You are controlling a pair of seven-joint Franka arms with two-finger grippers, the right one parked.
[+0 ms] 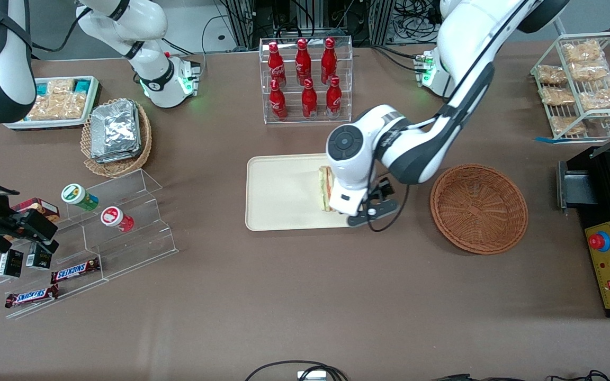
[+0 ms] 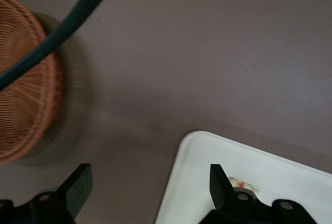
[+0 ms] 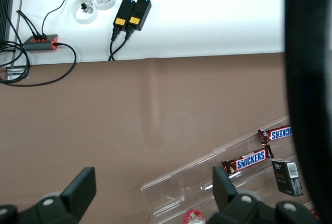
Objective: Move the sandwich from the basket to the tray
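We see the tool (image 2: pixel 150 195) well above the tray (image 1: pixel 278 185), at the tray's end that lies toward the working arm's side, with its two black fingers (image 2: pixel 78 185) spread wide apart and holding nothing. One finger hangs over the bare brown worktop (image 1: pixel 305 296) just off the tray's edge, and the other finger is above the cream surface of the tray itself. Right by that finger, in the wrist view, a small pale scrap with an orange streak peeks out, which we take to be the top of the sandwich (image 1: pixel 326 189).

From the front, we find the sandwich standing on edge on the tray, close against the arm's white wrist and partly covered by it, its orange and green layers showing along the side. It is on the tray, not in the tool's grip.

Just beside the tool, toward the working arm's end of the worktop, sits the round reddish-brown basket (image 1: pixel 478 208), on the worktop and apart from the tray; we see nothing in it. A dark cable (image 2: pixel 57 37) crosses in front of it in the wrist view.

Farther from the front camera than the tool stands a clear rack of red bottles (image 1: pixel 305 79). Well off toward the parked arm's end, we see a lighter wicker basket of foil packs (image 1: pixel 116 135) and clear stepped shelves (image 1: pixel 119 227) with snack bars.
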